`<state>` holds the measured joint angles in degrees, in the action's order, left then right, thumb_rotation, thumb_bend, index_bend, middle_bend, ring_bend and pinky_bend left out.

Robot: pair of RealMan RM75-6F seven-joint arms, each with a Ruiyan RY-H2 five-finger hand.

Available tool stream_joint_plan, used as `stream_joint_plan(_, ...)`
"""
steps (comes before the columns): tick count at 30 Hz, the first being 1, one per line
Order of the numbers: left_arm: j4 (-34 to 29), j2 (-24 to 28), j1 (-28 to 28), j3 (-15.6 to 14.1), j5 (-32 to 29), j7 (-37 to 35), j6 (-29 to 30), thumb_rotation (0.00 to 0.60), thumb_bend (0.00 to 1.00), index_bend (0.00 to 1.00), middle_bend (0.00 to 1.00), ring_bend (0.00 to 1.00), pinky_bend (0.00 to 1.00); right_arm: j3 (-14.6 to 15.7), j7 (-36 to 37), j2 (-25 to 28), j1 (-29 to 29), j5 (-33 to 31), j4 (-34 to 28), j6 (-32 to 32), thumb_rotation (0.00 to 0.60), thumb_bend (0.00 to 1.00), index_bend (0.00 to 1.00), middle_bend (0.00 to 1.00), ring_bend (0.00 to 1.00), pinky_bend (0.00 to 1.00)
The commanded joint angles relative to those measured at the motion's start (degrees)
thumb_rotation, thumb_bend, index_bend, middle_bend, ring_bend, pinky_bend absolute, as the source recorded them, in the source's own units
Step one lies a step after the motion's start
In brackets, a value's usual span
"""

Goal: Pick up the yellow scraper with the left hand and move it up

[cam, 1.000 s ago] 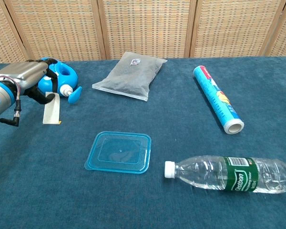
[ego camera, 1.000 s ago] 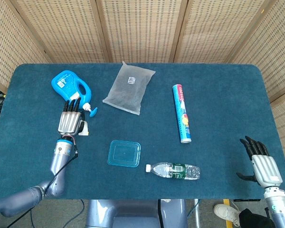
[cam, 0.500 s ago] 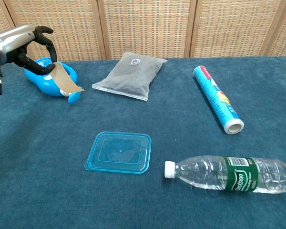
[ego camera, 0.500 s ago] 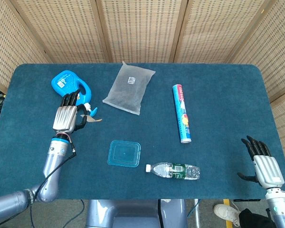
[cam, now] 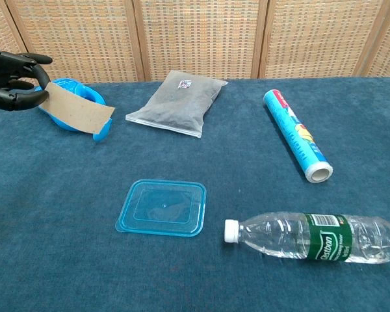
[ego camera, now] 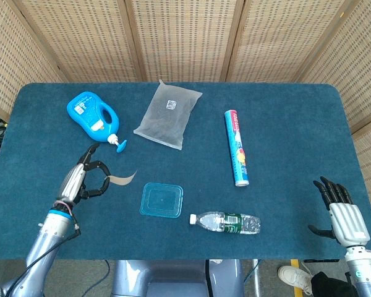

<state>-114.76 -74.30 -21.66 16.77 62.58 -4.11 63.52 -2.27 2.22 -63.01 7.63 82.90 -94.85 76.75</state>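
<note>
The yellow scraper (cam: 77, 112) is a flat tan blade, held clear above the table and sticking out to the right of my left hand (cam: 12, 79), which pinches its left end between dark fingers. In the head view the scraper (ego camera: 122, 179) shows edge-on as a thin curved strip beside the left hand (ego camera: 81, 180), over the left part of the table. My right hand (ego camera: 341, 211) hovers over the table's near right corner with fingers spread and nothing in it; the chest view does not show it.
On the blue table (ego camera: 284, 124) lie a blue detergent bottle (ego camera: 91, 116) at the back left, a grey pouch (ego camera: 168, 115), a foil roll (ego camera: 237, 147), a blue container lid (ego camera: 161, 200) and a plastic water bottle (ego camera: 227, 223) near the front edge.
My left hand has lifted the scraper off the table and drawn back toward the near left, away from the detergent bottle. The scraper has swung from hanging down to sticking out sideways.
</note>
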Motion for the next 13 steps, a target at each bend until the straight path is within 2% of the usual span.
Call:
stream_joint_plan(1,-4.3,2.9,3.1,-4.1,5.5,-8.4,-2.8,0.6,0.47,0.56,0.0,0.0,0.0,0.0,0.0,0.0,0.0,0.0,-0.1,0.0,0.6,0.0,0.0,0.0,0.0,0.0)
stream_joint_plan(8,-6.2,1.4,4.3,-8.9,12.6,-13.4,-3.4,0.6,0.47,0.56,0.0,0.0,0.0,0.0,-0.1,0.1,-0.1,-0.1,-0.1,0.0,0.6,0.0,0.0,0.0,0.0,0.0)
stream_joint_plan(13,-6.7,0.5,4.4,-10.4,14.2,-13.9,-3.3,0.6,0.47,0.56,0.0,0.0,0.0,0.0,0.1,0.2,-0.1,0.1,-0.1,0.2,0.6,0.0,0.0,0.0,0.0,0.0)
